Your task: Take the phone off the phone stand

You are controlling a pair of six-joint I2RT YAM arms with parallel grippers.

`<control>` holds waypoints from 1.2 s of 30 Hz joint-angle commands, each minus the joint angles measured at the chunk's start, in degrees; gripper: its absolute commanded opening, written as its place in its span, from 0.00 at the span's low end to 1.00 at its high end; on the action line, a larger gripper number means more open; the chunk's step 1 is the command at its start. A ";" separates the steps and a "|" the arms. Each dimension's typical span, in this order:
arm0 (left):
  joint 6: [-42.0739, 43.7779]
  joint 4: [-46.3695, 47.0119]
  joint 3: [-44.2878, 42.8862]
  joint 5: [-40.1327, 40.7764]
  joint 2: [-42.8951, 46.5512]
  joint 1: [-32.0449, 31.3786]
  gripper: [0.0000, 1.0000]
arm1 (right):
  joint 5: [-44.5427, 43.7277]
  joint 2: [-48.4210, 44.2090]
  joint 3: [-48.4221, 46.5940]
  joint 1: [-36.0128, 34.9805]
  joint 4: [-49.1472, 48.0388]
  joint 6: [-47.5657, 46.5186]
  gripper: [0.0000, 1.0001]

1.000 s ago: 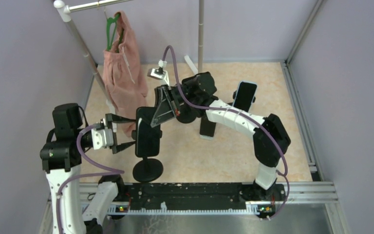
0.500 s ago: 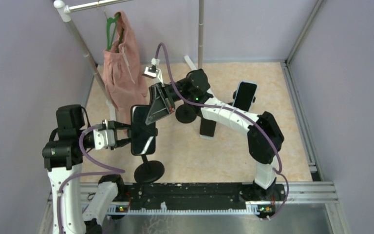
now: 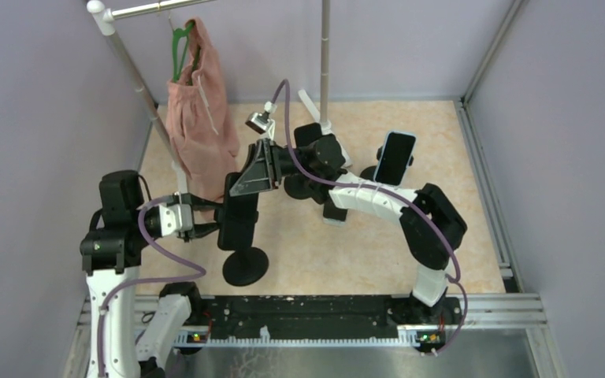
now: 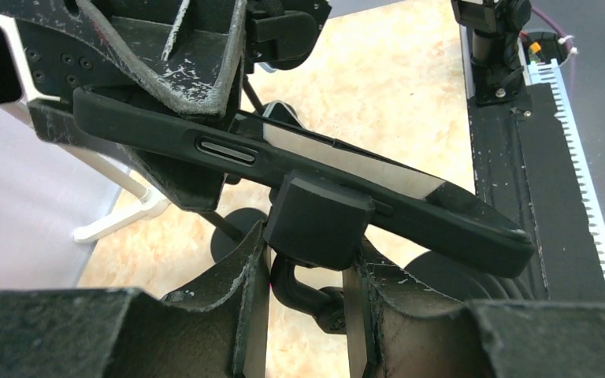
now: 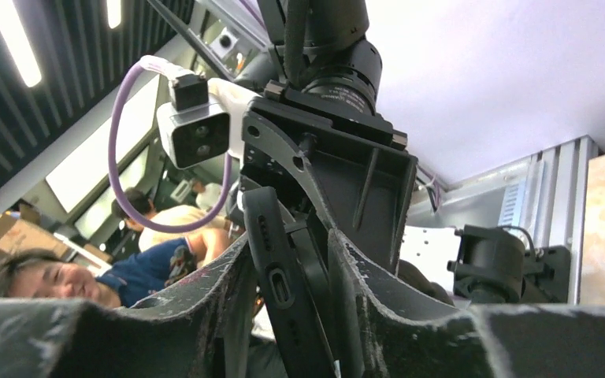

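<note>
The black-cased smartphone (image 4: 323,153) sits in the black phone stand (image 3: 246,266), left of centre in the overhead view, its long axis running roughly up and down the frame with the top leaning toward the upper edge. In the left wrist view that axis runs from upper left to lower right, and the stand's square clamp block (image 4: 319,220) holds the phone's long edge at mid-length. The left gripper (image 4: 306,252) reaches in from the left of the frame, with its fingers (image 4: 244,299) clamped on the stand just under that block, so it looks set to brace the stand. The right gripper (image 5: 287,252) is the one at the phone, straddling its upper end. In its own view the end with the charging port lies between the fingers (image 5: 220,299), but I cannot tell whether they press on it or stand slightly off. The phone probably has to come out of the clamp toward the right gripper, along or off its long edge. A pink garment (image 3: 197,118) on a green hanger (image 3: 180,47) hangs from the rail at upper left, near the left arm. A second phone on its stand (image 3: 395,156) stands well apart at right.
</note>
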State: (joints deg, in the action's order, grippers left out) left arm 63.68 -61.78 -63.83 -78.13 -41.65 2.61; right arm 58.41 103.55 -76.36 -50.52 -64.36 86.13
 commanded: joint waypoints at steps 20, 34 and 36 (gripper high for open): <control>-41.81 41.94 8.10 0.51 6.26 -0.25 0.00 | -16.23 -7.62 7.21 -4.46 -12.33 0.42 0.35; -24.10 25.98 6.11 2.75 4.98 -0.27 0.00 | -10.51 -8.34 1.10 -4.18 -5.15 1.16 0.00; -27.01 27.40 6.58 3.36 4.13 -0.20 0.00 | -9.59 -8.08 0.57 -4.12 -8.86 3.91 0.00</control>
State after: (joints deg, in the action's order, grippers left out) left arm 36.64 -34.50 -56.38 -77.71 -35.88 2.00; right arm 46.52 98.87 -70.67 -54.48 -64.03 84.12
